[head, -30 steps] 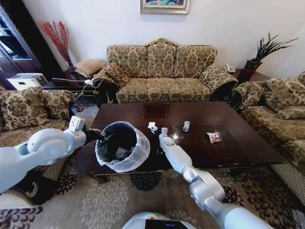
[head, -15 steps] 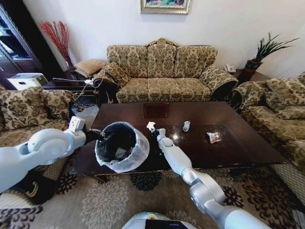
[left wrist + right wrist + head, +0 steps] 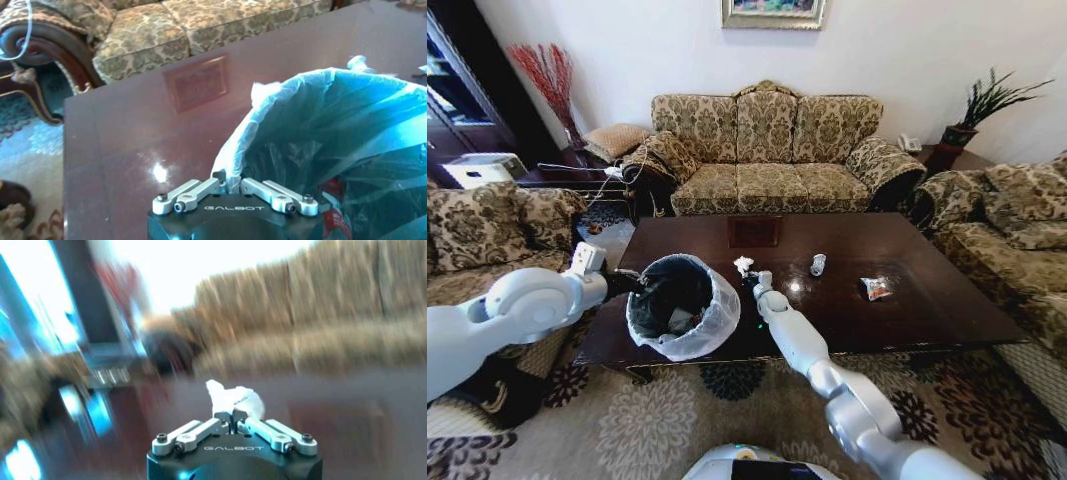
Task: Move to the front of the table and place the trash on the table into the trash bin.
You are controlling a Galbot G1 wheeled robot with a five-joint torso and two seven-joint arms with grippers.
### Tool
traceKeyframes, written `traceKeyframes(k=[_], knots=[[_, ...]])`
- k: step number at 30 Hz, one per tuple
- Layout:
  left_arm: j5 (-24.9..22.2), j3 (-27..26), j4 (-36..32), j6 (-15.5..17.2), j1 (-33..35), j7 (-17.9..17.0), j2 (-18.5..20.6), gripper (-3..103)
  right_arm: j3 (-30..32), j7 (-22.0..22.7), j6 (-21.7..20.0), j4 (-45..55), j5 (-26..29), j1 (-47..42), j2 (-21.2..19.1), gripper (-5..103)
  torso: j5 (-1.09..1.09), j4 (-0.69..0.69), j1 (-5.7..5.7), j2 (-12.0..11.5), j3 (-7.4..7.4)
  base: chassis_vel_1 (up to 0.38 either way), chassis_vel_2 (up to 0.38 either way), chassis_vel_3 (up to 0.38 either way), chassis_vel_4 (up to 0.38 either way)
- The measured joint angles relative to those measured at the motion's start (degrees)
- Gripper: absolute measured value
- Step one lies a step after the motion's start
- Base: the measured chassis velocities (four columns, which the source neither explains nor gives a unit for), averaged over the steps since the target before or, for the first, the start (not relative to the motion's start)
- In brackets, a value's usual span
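Note:
The trash bin (image 3: 715,322), black with a white bag over its rim, hangs tilted at the near left edge of the dark brown table (image 3: 927,255). My left gripper (image 3: 619,283) is shut on the bin's rim, and the left wrist view shows my left gripper (image 3: 230,181) pinching the bag edge (image 3: 267,107). My right gripper (image 3: 750,273) holds a crumpled white paper (image 3: 744,263) above the table, just right of the bin. In the right wrist view my right gripper (image 3: 232,416) is shut on that paper (image 3: 233,396). A crushed clear cup (image 3: 817,264) and a snack wrapper (image 3: 876,288) lie farther right on the table.
A patterned sofa (image 3: 767,150) stands behind the table, with armchairs at the left (image 3: 487,225) and the right (image 3: 1017,220). A square inlay (image 3: 754,231) marks the table's far middle. Patterned carpet (image 3: 677,420) lies under me.
My right gripper has shut on the crumpled white paper and lifted it. The left arm and the bin have stayed put.

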Motion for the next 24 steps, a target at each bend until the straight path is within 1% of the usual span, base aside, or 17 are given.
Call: traceKeyframes(k=[2,4,5,6,8,9,11,12,14,15,17,18,19,21,24], knots=[[-0.04,0.00,1.02,0.21,0.06,0.03,-0.04,0,0.00,0.00,1.42,9.25,-1.38,-2.06,-1.18,0,-0.02,0.00,0.00,0.00,0.00,0.000,0.000,0.000,0.000],[-0.15,0.02,3.64,0.36,0.30,0.19,0.93,0,-0.15,-0.10,0.97,22.49,-1.74,-4.39,-3.45,0,-0.03,-0.01,-0.01,0.01,0.00,0.000,0.000,0.000,0.000],[-0.15,0.02,3.64,0.36,0.30,0.19,0.93,0,-0.15,-0.10,0.97,22.49,-1.74,-4.39,-3.45,0,-0.03,-0.01,-0.01,0.01,0.00,0.000,0.000,0.000,0.000],[-0.11,0.03,4.54,0.37,0.33,0.30,1.40,0,-0.22,-0.10,0.55,25.57,-1.50,-4.83,-4.03,0,-0.03,0.00,-0.01,0.01,0.00,0.000,0.000,0.000,0.000],[-0.08,0.03,7.14,0.37,0.34,0.69,2.53,0,-1.10,-0.17,-1.21,35.79,0.88,-6.06,-5.94,0,-0.01,-0.02,0.00,0.01,0.00,0.000,0.000,0.000,0.000],[-0.08,0.03,7.14,0.37,0.34,0.69,2.53,0,-1.10,-0.17,-1.21,35.79,0.88,-6.06,-5.94,0,-0.01,-0.02,0.00,0.01,0.00,0.000,0.000,0.000,0.000],[-0.11,0.01,8.74,0.37,0.31,0.67,2.92,0,-2.49,-1.19,-1.98,42.58,3.47,-6.75,-7.30,0,-0.02,-0.02,0.00,0.01,0.00,0.000,0.000,0.000,0.000],[-0.11,0.01,8.74,0.37,0.31,0.67,2.92,0,-2.49,-1.19,-1.98,42.58,3.47,-6.75,-7.30,0,-0.02,-0.02,0.00,0.01,0.00,0.000,0.000,0.000,0.000],[-0.19,0.01,10.46,0.29,0.33,0.59,4.00,0,-5.97,-2.79,-3.69,51.88,8.71,-8.80,-10.52,0,-0.03,-0.01,0.00,0.01,-0.01,0.000,0.000,0.000,0.000],[-0.19,0.01,10.46,0.29,0.33,0.59,4.00,0,-5.97,-2.79,-3.69,51.88,8.71,-8.80,-10.52,0,-0.03,-0.01,0.00,0.01,-0.01,0.000,0.000,0.000,0.000],[-0.19,0.05,11.18,0.22,0.37,0.55,4.45,0,-8.41,-4.05,-3.92,55.63,9.86,-10.57,-12.76,0,-0.02,0.00,-0.01,0.01,-0.01,0.000,0.000,0.000,0.000],[-0.20,0.11,11.57,0.09,0.42,0.55,4.57,0,-10.06,-6.45,-3.45,57.75,9.51,-12.84,-15.06,0,-0.01,0.00,-0.01,0.01,-0.01,0.000,0.000,0.000,0.000],[-0.20,0.11,11.57,0.09,0.42,0.55,4.57,0,-10.06,-6.45,-3.45,57.75,9.51,-12.84,-15.06,0,-0.01,0.00,-0.01,0.01,-0.01,0.000,0.000,0.000,0.000],[-0.20,0.18,11.70,-0.06,0.50,0.53,4.61,0,-11.64,-10.32,-3.33,59.65,8.75,-16.69,-18.44,0,-0.02,-0.02,-0.01,0.01,-0.01,0.000,0.000,0.000,0.000],[-0.20,0.25,11.42,-0.15,0.57,0.54,4.54,0,-12.71,-11.81,-2.94,59.58,7.75,-19.01,-20.12,0,-0.01,-0.02,-0.01,0.01,0.00,0.000,0.000,0.000,0.000]])
